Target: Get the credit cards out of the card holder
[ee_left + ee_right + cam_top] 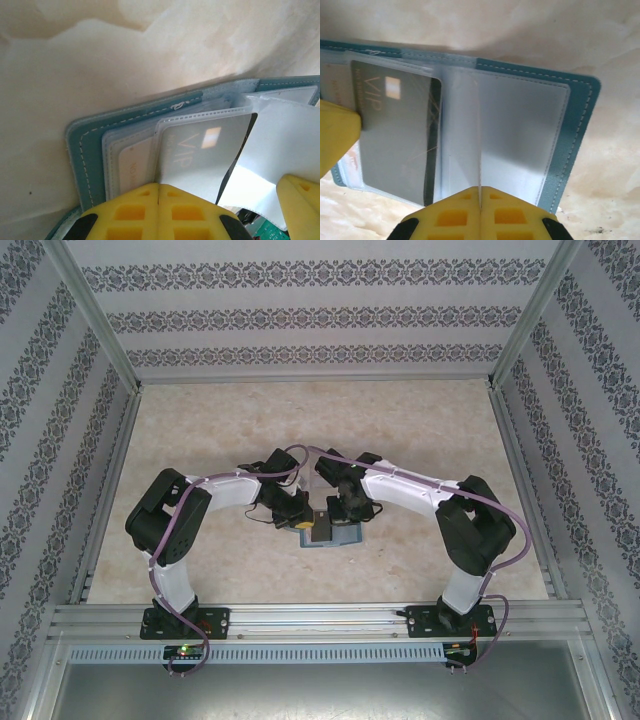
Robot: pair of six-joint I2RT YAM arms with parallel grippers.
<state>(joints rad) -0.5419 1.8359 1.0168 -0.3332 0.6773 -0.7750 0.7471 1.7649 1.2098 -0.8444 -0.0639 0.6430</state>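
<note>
left gripper [159, 200] fingers fully closed, pinching black VIP credit card [200, 150] edge through its pocket | right gripper [480, 200] closed on clear plastic sleeve leaf [285, 145] | teal-blue stitched folding card holder [582, 130] lies open just beyond both fingertips | risk: a pull likely drags the whole holder, or the leaf tears and the card stays pocketed

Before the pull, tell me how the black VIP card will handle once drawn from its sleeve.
The black VIP card probably stays stiff: its edges run straight while the clear sleeve beside it curls. Its face looks glossy, so it may slip in a pinch. Thin, so likely light; the card holder could drag along with it.
</note>
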